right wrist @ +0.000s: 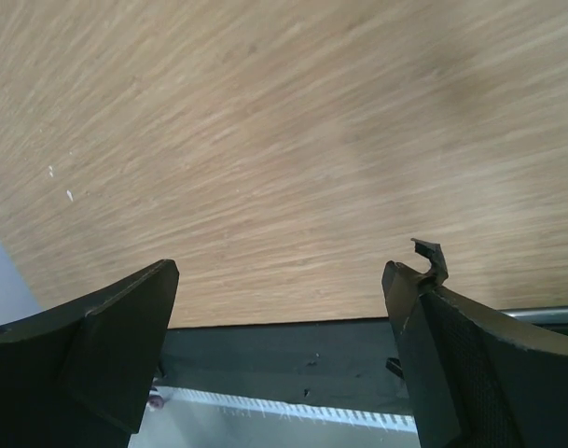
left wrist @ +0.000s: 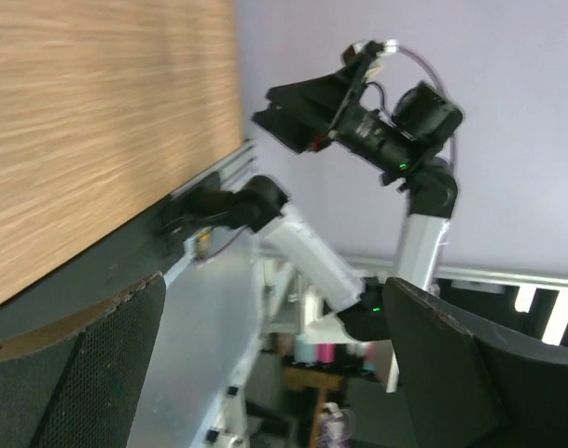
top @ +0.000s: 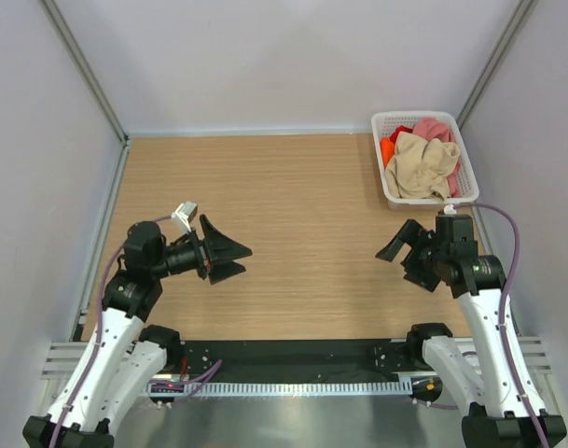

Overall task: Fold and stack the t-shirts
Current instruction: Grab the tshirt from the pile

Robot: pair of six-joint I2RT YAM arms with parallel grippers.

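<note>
Four t-shirts lie crumpled together in a white plastic lattice basket at the far right corner of the wood-grain table. The soft beige-tan one sits on top toward the near end. The dusty pink one is at the far right, and the bright orange one shows against the left wall. Bunched as they are, none shows a clear long axis or which way its neck points. The rectangular basket runs lengthwise from near to far. The left gripper and right gripper hang over the table, each spread wide and holding nothing.
</note>
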